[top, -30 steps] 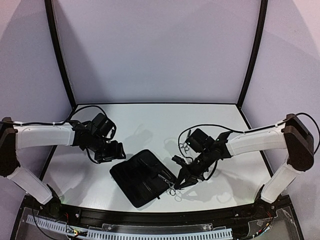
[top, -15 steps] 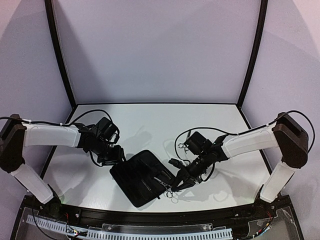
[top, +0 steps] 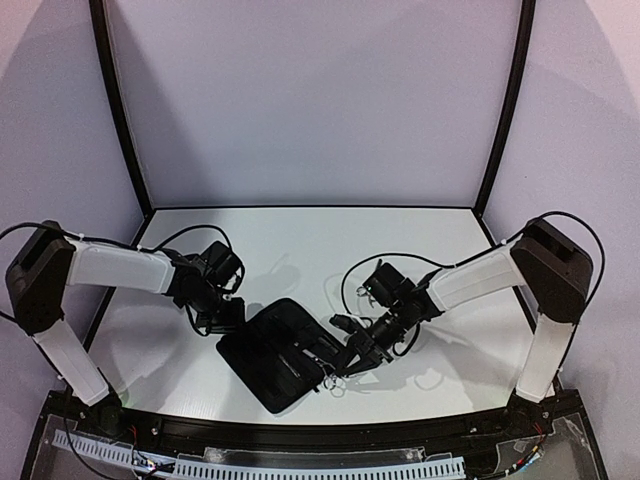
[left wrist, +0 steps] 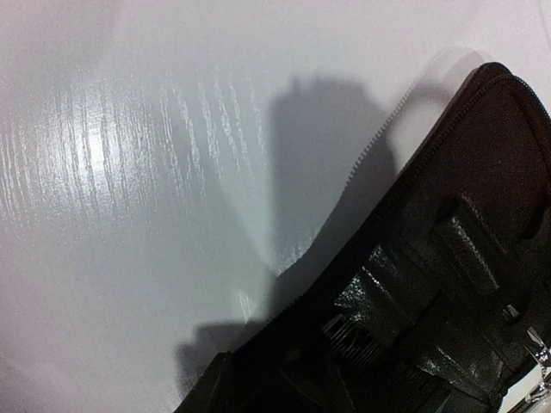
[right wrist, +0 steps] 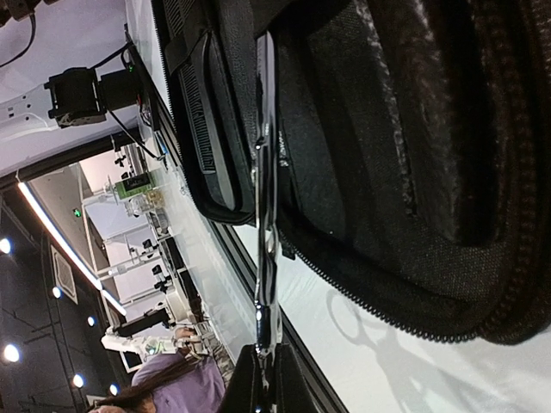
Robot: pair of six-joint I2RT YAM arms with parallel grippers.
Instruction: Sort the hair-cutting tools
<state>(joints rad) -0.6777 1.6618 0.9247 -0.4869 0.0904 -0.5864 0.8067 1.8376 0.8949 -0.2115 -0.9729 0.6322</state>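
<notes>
A pair of thin silver scissors (right wrist: 264,258) is pinched by its handle end in my right gripper (right wrist: 269,370), which is shut on it. The blades point up over the open black zip case (right wrist: 387,129), along its inner pockets. From above, the right gripper (top: 346,366) sits at the case's (top: 275,360) right edge, with the scissors (top: 336,381) reaching over it. My left gripper (top: 227,316) is at the case's left corner; its jaws are too dark to read. A black comb's teeth (left wrist: 351,338) show in a pocket of the case (left wrist: 456,258).
The white table (top: 300,250) is ringed by a black frame with grey walls behind. The near black rail (top: 300,430) runs just below the case. Cables loop off both wrists.
My left gripper has moved slightly down at the case's left corner. My right gripper has carried the scissors left onto the case's right edge.
</notes>
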